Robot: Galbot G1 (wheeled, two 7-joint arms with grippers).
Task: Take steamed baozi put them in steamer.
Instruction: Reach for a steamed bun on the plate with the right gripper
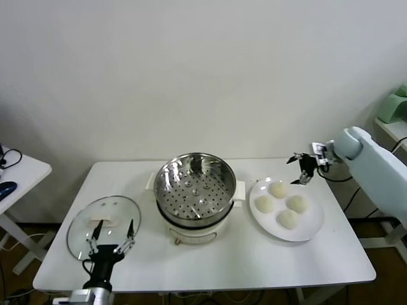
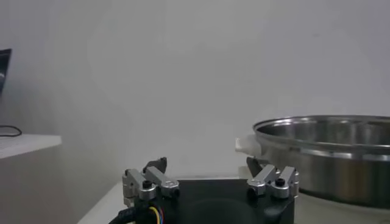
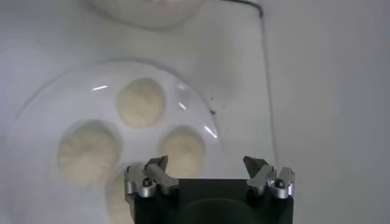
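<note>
While all four small cream-white domed steamed baozi (image 1: 282, 204) lie on the flat round white plate (image 1: 315, 230) at the right of the white worktop (image 1: 254, 260), none has yet reached the round shiny stainless-steel steamer (image 1: 194, 184), whose perforated bottom shows bare in the head view. We read this as the start of the job. Our right end effector (image 1: 301, 169) hangs above the far rim of the plate with its fingers spread and nothing between them; its wrist view looks straight down on the buns, which suggests it is lined up to drop onto one of them, most likely the bun nearest it. The steamer sits on its white electric pot base (image 1: 198, 230) at the middle of the worktop, just beside the plate, so the carry should be short. The round glass lid (image 1: 103, 223) lies flat on the left of the worktop, well clear of the steamer's mouth, leaving it open for loading. Our left end effector (image 1: 112, 238) waits well above the near edge of that lid, its fingers also spread and empty; we judge it idle for now.
</note>
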